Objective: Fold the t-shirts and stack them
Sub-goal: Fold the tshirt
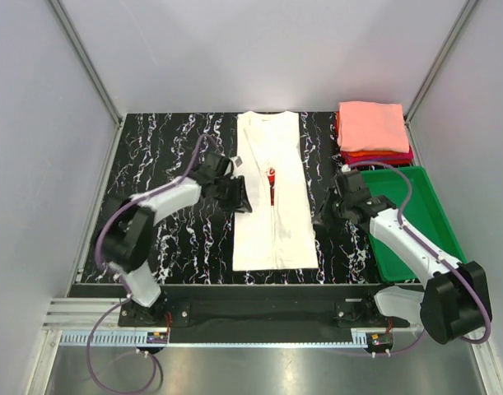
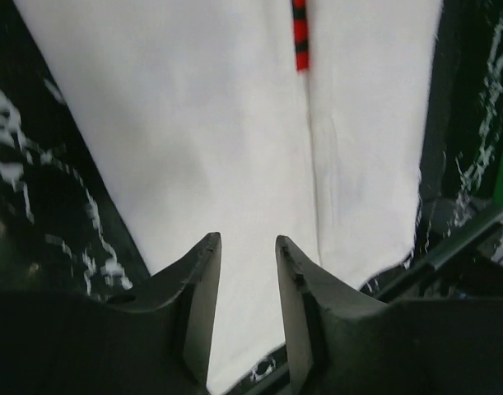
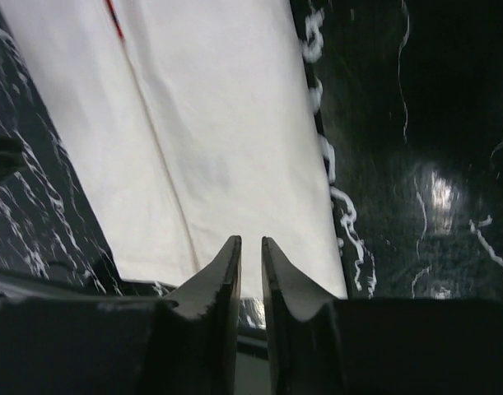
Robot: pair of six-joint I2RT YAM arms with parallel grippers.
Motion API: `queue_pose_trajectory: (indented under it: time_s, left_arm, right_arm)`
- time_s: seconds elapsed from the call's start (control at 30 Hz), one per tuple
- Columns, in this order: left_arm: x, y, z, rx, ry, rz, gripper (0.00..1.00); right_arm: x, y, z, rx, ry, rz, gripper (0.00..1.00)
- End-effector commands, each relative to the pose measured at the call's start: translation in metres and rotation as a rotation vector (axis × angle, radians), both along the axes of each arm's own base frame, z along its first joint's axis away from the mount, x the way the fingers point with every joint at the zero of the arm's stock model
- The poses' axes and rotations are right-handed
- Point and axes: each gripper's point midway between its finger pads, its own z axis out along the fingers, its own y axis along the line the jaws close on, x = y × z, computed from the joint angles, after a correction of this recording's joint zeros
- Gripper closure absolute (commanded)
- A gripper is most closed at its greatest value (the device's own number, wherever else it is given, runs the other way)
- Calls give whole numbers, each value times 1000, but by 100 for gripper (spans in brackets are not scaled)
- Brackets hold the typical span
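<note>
A cream-white t-shirt (image 1: 276, 222) lies on the black marble table, folded lengthwise into a long strip with both sides turned in to a centre seam. A sliver of its red print (image 1: 272, 183) shows at that seam. My left gripper (image 1: 241, 196) hovers at the strip's left edge. In the left wrist view its jaws (image 2: 247, 239) stand apart over the white cloth (image 2: 193, 123), holding nothing. My right gripper (image 1: 327, 219) is just off the strip's right edge. Its jaws (image 3: 251, 239) are slightly open over the shirt (image 3: 218, 123), with an empty narrow gap. Folded t-shirts (image 1: 370, 125) are stacked at the back right, salmon-pink on top.
A green plastic tray (image 1: 430, 203) sits at the right edge of the table, partly under my right arm. Grey walls enclose the table on the left, back and right. A metal rail runs along the near edge by the arm bases.
</note>
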Motion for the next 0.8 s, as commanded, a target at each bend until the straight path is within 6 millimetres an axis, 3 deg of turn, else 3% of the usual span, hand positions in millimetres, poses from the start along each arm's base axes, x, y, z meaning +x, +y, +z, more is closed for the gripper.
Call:
queue_pose_trajectory:
  time_s: [0.0,0.03,0.1,0.13,0.2,0.23,0.3,0.43,0.6,0.77]
  left_arm:
    - [-34,16,68,-63,-172,-13,60]
    - [-53,27,53,-43,-141,-9,58]
    - [-74,39,59,-58,-163,-7,54]
    - [-93,47,41,-48,-112,2,54]
    - [-117,55,29,-54,-87,4,53]
    - [-124,55,31,-62,-95,9,52]
    - [-139,59,15,-52,-61,13,51]
    - [-159,51,-2,-74,-11,-11,49]
    - [-171,48,-24,-42,44,-30,48]
    - [-177,38,-32,-29,71,-53,51]
  right_arm:
    - [-51,14,-26,125,185,47,77]
    - [-58,15,-28,149,201,40,76]
    - [-74,15,-37,174,246,38,74]
    - [-77,14,-36,178,239,36,73]
    - [-84,11,-41,174,255,17,68]
    - [-88,10,-44,181,263,14,64]
    - [-93,9,-51,173,291,12,62]
    - [-101,2,-72,129,343,-8,59]
    - [-98,0,-73,124,338,-37,59]
    - [-101,2,-77,130,369,-51,61]
